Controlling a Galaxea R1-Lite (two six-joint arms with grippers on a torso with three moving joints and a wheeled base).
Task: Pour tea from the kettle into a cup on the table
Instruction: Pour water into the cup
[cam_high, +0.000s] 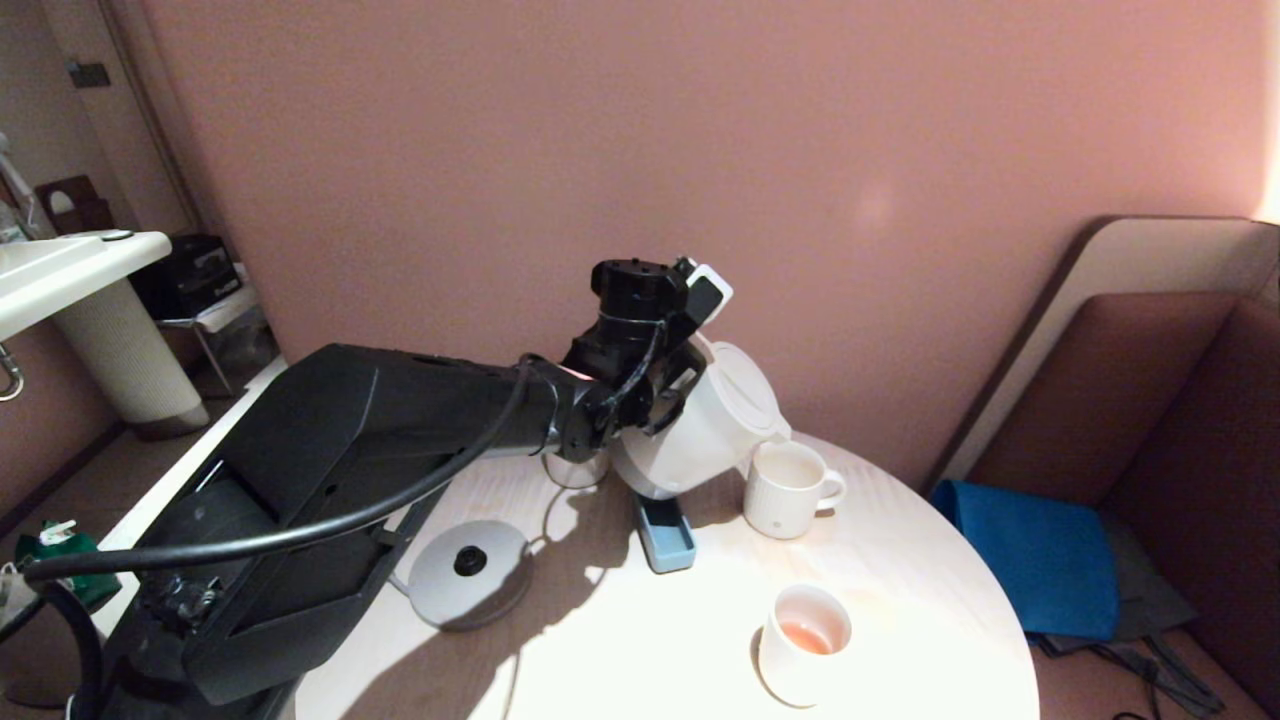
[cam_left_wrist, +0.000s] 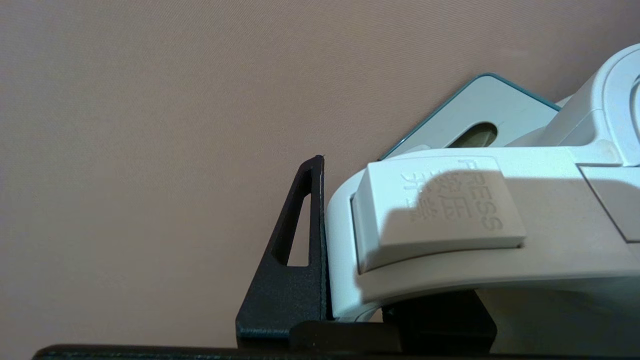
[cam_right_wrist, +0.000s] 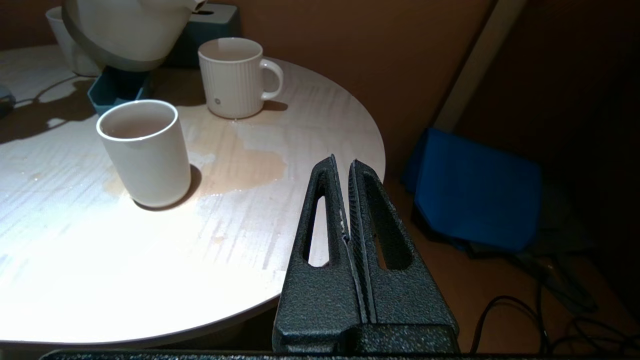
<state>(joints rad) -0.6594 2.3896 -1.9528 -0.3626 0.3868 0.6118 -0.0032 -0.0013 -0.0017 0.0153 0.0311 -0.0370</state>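
The left gripper (cam_left_wrist: 350, 300) clamps the handle of the kettle (cam_high: 705, 430), holding it tipped, spout just over the ribbed cup (cam_high: 785, 490) on the bench (cam_high: 900, 600), seemingly to pour. No tea stream is visible, and the arm hides the handle from above. The right gripper (cam_right_wrist: 348, 200), pressed shut and empty, hangs off the bench edge nearest the cup.
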